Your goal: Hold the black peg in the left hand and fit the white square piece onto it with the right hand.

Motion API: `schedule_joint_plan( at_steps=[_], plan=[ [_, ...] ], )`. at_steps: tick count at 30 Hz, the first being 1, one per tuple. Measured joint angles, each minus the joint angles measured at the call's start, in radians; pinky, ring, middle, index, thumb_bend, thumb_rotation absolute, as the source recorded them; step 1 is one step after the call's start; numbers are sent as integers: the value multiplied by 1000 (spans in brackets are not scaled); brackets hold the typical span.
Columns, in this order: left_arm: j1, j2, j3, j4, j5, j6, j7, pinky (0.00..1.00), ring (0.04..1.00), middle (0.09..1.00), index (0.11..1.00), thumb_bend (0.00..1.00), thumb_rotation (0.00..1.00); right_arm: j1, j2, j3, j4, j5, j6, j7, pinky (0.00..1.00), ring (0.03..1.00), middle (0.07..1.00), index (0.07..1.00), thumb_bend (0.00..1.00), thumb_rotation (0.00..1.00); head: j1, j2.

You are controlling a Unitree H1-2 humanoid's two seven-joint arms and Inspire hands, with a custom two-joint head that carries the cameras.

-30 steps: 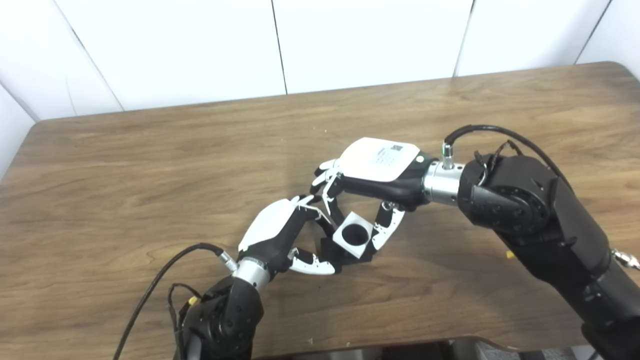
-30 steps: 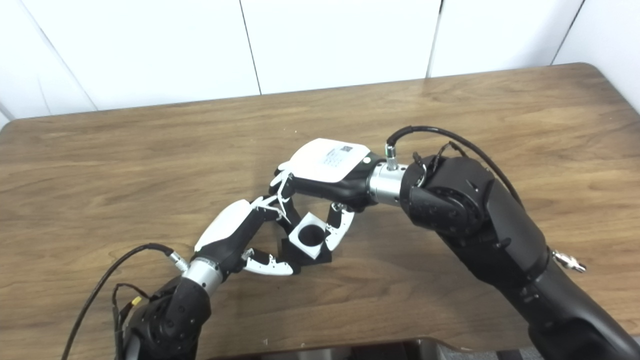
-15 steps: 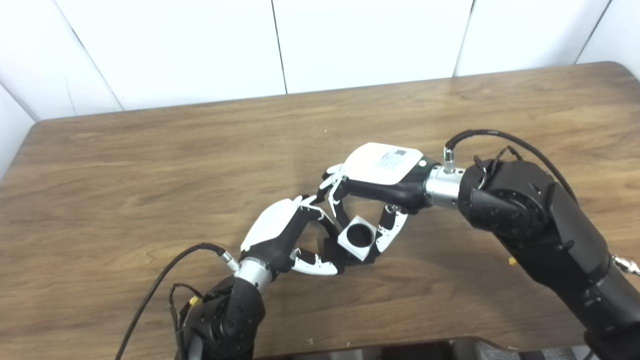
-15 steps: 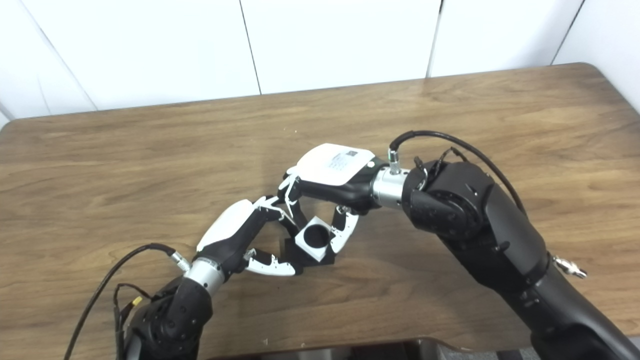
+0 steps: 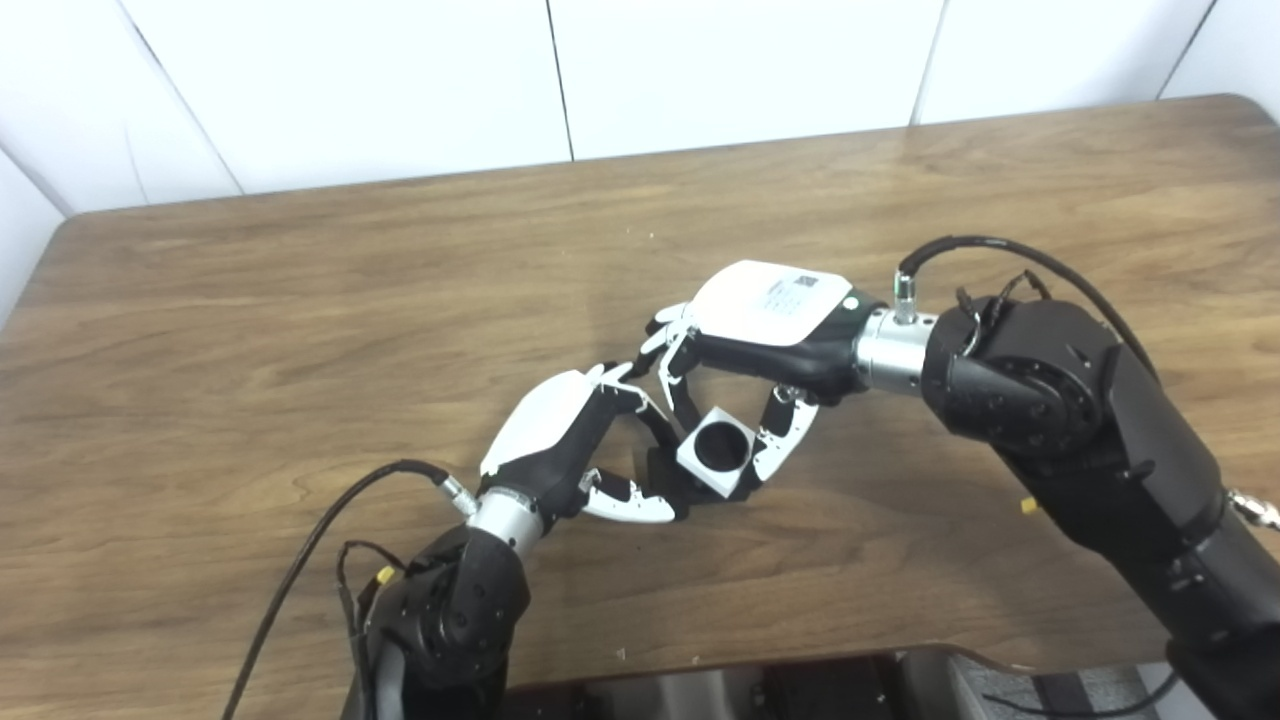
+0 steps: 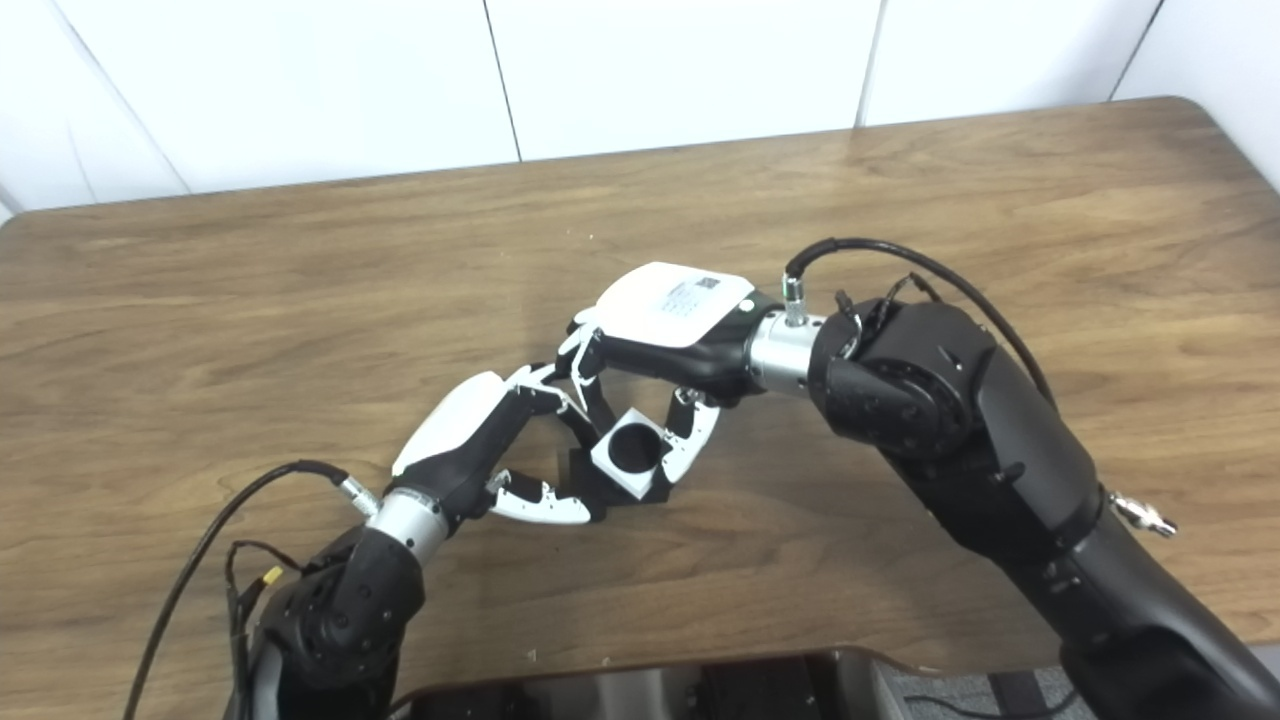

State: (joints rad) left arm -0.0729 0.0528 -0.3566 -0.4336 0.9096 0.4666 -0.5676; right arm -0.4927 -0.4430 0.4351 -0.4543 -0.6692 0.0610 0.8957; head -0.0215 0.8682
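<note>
Because the two hands meet over the middle of the table [image 5: 300,300], most of the black peg [image 5: 662,477] is hidden; only a dark blocky part shows low under the white square piece [image 5: 715,449], and I cannot tell how far it sits inside. The left hand [image 5: 560,440] closes around this dark part. The right hand [image 5: 765,335] pinches the white piece between fingers and thumb. The piece is a tilted cube with a round dark hole.
</note>
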Motion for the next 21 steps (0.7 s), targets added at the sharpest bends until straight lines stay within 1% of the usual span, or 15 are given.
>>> schedule_joint_plan(
  at_steps=[2,3,4,5,6,7,9,13,15,21],
  plan=[
    [0,-1,2,0,0,0,0,993,1000,956,494,490,82,0,0,-1,0,2,0,0,780,907,840,492,525,142,0,0],
    [0,-3,4,0,0,0,-1,995,1000,956,494,490,82,0,0,-2,0,2,-1,0,780,906,839,517,614,148,0,0],
    [0,-4,6,0,0,0,-2,993,1000,956,494,490,82,0,0,-2,0,2,-1,0,779,904,838,566,790,159,-3,0],
    [0,-5,6,0,0,0,-3,992,1000,956,494,490,82,0,0,-2,0,2,-1,0,779,903,838,598,900,166,-3,0],
    [0,-5,7,0,0,0,-4,991,1000,957,494,490,82,0,0,-2,0,1,-1,0,780,903,839,610,939,171,-3,0],
    [1,-5,8,0,0,0,-6,996,1000,957,494,490,82,0,0,-2,0,2,-1,0,779,903,842,629,970,200,-3,0],
    [1,-5,11,-1,2,0,-9,996,1000,956,494,490,82,0,0,-1,0,2,-1,0,778,903,854,656,995,242,-3,2],
    [1,-8,11,-1,4,0,-11,985,1000,955,494,490,81,0,0,-1,0,0,3,8,789,913,885,692,1000,278,-2,0],
    [1,-11,11,-1,6,0,-13,995,1000,955,494,490,81,0,0,-1,0,-2,6,13,791,917,898,716,1000,283,-3,0],
    [1,-11,11,-1,6,0,-15,984,1000,956,494,490,82,0,0,-5,0,-6,13,19,795,921,903,735,1000,279,2,-2]
  ],
)
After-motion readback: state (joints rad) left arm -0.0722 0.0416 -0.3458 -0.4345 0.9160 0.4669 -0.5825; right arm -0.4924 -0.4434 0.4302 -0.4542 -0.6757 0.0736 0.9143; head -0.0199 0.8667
